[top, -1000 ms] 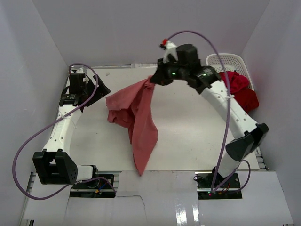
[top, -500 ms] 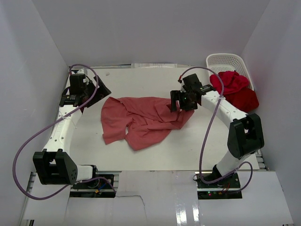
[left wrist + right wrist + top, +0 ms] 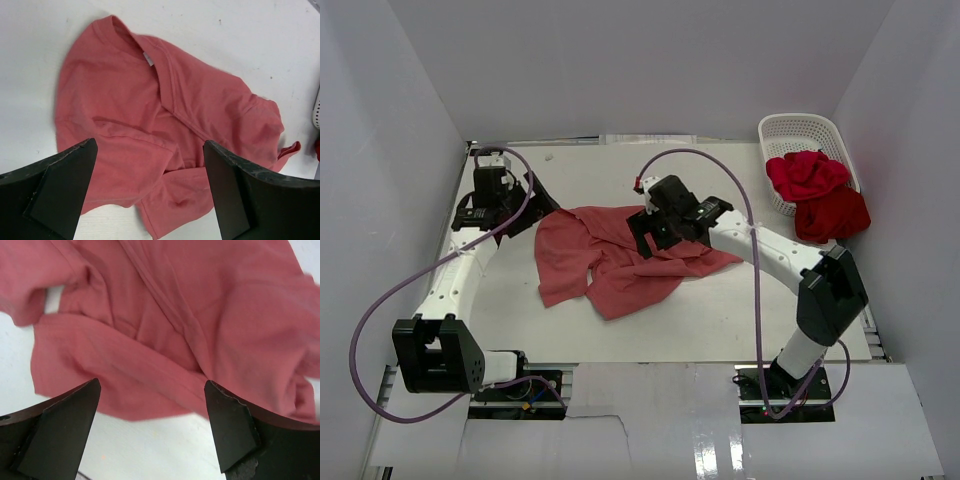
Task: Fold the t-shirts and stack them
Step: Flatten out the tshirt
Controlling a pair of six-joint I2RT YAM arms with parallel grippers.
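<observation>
A dusty salmon-red t-shirt (image 3: pixel 610 265) lies crumpled and spread on the white table (image 3: pixel 750 310), near its middle. My right gripper (image 3: pixel 645 228) hovers open over the shirt's far right part, and nothing sits between its fingers. In the right wrist view the shirt (image 3: pixel 200 300) fills the upper frame beyond the open right gripper (image 3: pixel 152 385). My left gripper (image 3: pixel 535 195) stands open just off the shirt's far left corner. In the left wrist view the shirt (image 3: pixel 115 80), collar showing, lies beneath the open left gripper (image 3: pixel 149 145). Two other t-shirts sit at the right: a bright crimson one (image 3: pixel 807 175) and a darker red one (image 3: pixel 832 213).
A white lattice basket (image 3: pixel 800 128) stands at the table's far right corner; the crimson shirt spills over its near rim and the darker one lies beside it. White walls close in the table on the left, back and right.
My right gripper opened and let go of the salmon shirt, which dropped from hanging to lying crumpled on the table. The right arm then came down and left over it. The left arm barely moved.
</observation>
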